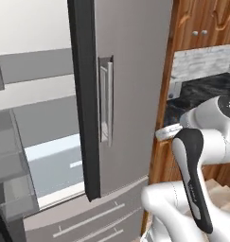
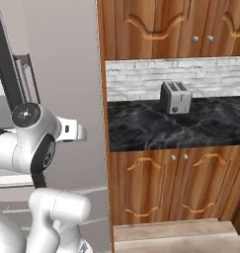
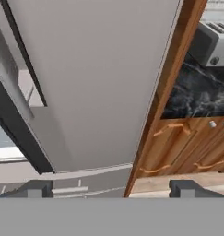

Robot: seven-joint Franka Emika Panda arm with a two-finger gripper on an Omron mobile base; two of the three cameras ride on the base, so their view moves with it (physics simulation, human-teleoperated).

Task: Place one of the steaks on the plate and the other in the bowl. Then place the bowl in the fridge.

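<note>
Arm folded high, jaws wide and empty.

My arm (image 1: 197, 179) rose from the base in a tight fold, the dark-sided link climbing steeply to a rounded white elbow joint, with the forearm reaching forward from there. In the right base view the same joint (image 2: 32, 131) sat up at my left, a short white wrist stub jutting level to the right of it. My gripper (image 3: 112, 188) stood fully parted, its two dark fingertips far out to either side, nothing between them.
</note>
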